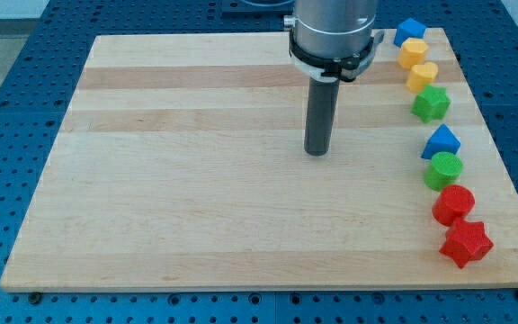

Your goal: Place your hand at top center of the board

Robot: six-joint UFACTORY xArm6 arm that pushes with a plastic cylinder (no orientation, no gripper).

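My tip [317, 151] rests on the wooden board [196, 180], a little right of the board's middle and in its upper half. The rod hangs from the arm's grey wrist [334, 31] at the view's top. No block touches the tip. The nearest blocks are the green star [431, 103] and the blue triangular block [441, 141], well to the tip's right.
Blocks line the board's right edge, top to bottom: blue block [410, 31], orange cylinder [413, 52], yellow block [423, 76], the green star, the blue triangular block, green cylinder [444, 169], red cylinder [453, 204], red star [466, 243]. A blue pegboard table [7, 108] surrounds the board.
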